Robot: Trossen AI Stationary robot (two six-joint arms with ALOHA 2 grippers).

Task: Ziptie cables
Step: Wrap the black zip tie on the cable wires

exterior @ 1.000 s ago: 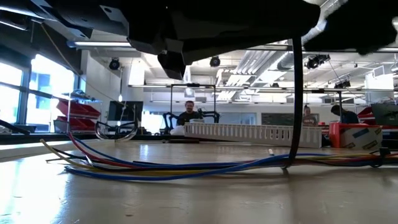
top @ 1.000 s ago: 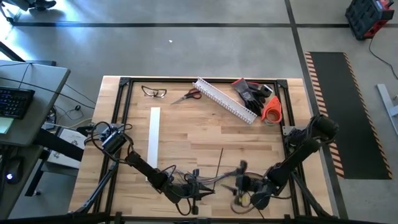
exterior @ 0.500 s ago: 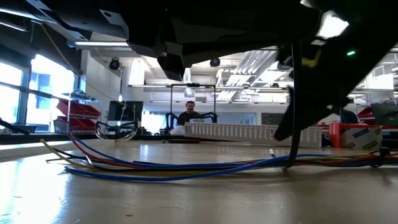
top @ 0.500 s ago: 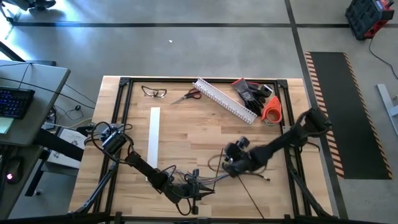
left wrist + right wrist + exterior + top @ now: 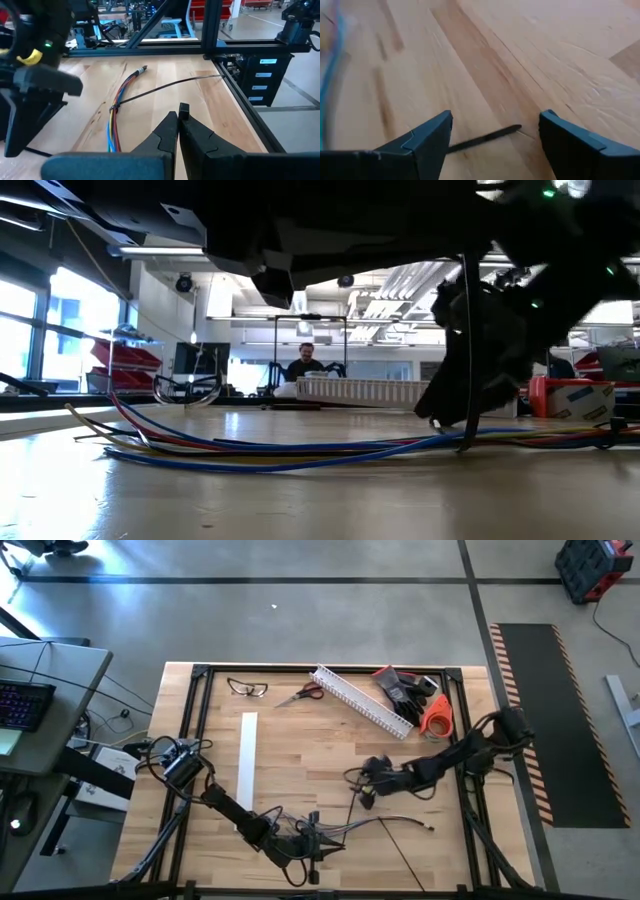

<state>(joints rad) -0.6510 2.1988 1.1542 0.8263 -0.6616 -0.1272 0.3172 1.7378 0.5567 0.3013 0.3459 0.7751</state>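
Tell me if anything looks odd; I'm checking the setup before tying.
One ziptie already loops the cables, its long tail sticking out untrimmed across the table. Another ziptie hangs from the closed left tool, its tip by the open right tool. Nothing looks damaged.

My table [image 5: 300,755] is pale wood in glued strips, smooth, with a soft sheen that mirrors the room in the low view. Its frame [image 5: 197,700] is matt black metal. The cables [image 5: 116,112] wear smooth, slightly glossy plastic sheathing in blue, red and yellow. A ziptie [image 5: 485,138] between my right pincer's [image 5: 492,137] fingers [image 5: 427,137] looks like dull dark plastic; those fingers are matt dark plastic with crisp moulded edges. The slotted channel [image 5: 362,700] is white plastic. The tape roll [image 5: 437,716] looks glossy orange.
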